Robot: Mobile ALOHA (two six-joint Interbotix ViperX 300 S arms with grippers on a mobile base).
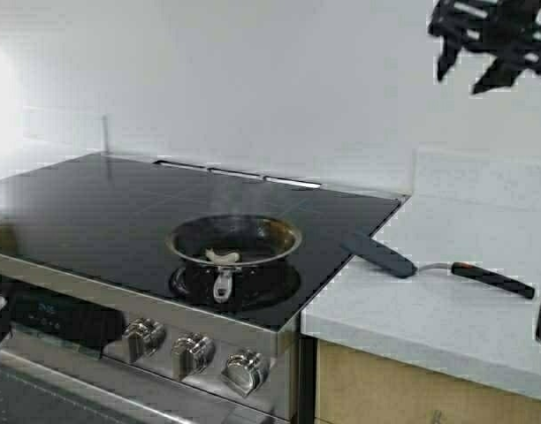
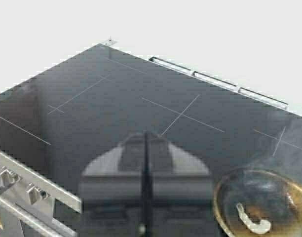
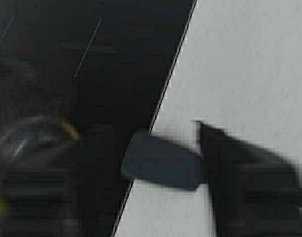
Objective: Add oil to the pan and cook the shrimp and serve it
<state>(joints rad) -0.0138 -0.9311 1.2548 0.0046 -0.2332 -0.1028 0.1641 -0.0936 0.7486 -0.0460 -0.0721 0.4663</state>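
The pan [image 1: 234,238] sits on the front right burner of the black cooktop, its short handle toward the knobs, with steam rising from it. The shrimp [image 1: 223,256] lies curled inside near the handle side; it also shows in the left wrist view [image 2: 253,222] inside the pan [image 2: 225,197]. My left gripper [image 2: 145,136] is shut and empty, hovering over the cooktop left of the pan. My right gripper [image 1: 469,71] is open, raised high above the counter; in its wrist view [image 3: 141,197] a black spatula blade [image 3: 161,165] lies below it. The oil jug is out of view.
A black spatula [image 1: 381,254] lies on the white counter [image 1: 430,309] right of the stove, blade overhanging the cooktop edge, handle [image 1: 496,281] pointing right. Stove knobs [image 1: 195,352] line the front panel. A white wall stands behind.
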